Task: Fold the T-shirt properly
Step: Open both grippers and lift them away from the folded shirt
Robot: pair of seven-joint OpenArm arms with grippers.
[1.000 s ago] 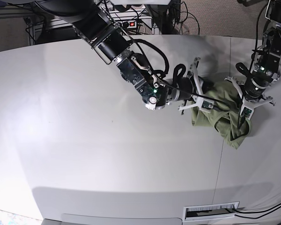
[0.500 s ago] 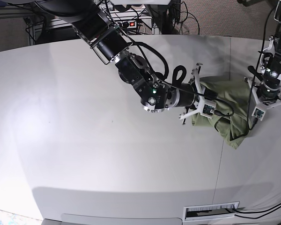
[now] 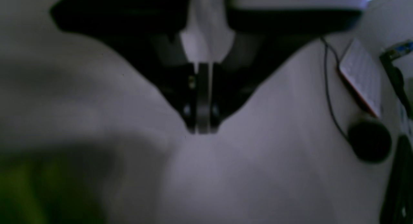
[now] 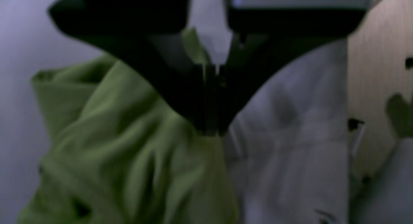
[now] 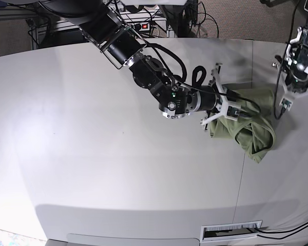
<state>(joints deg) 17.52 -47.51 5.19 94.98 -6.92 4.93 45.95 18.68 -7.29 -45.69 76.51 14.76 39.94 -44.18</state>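
While the right gripper (image 4: 209, 127) is shut and empty above the T-shirt (image 5: 246, 128), the left gripper (image 3: 201, 128) hangs closed and empty beside it.

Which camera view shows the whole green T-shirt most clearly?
The base view: the crumpled T-shirt lies whole on the white table. The right wrist view shows blurred folds under the shut right claw; the left wrist view shows mostly the table, with only a green blur in the lower left corner.

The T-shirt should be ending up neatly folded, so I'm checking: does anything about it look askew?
Yes. The T-shirt lies in a rumpled, uneven heap on the table, with creases and bunched folds rather than flat, squared layers.
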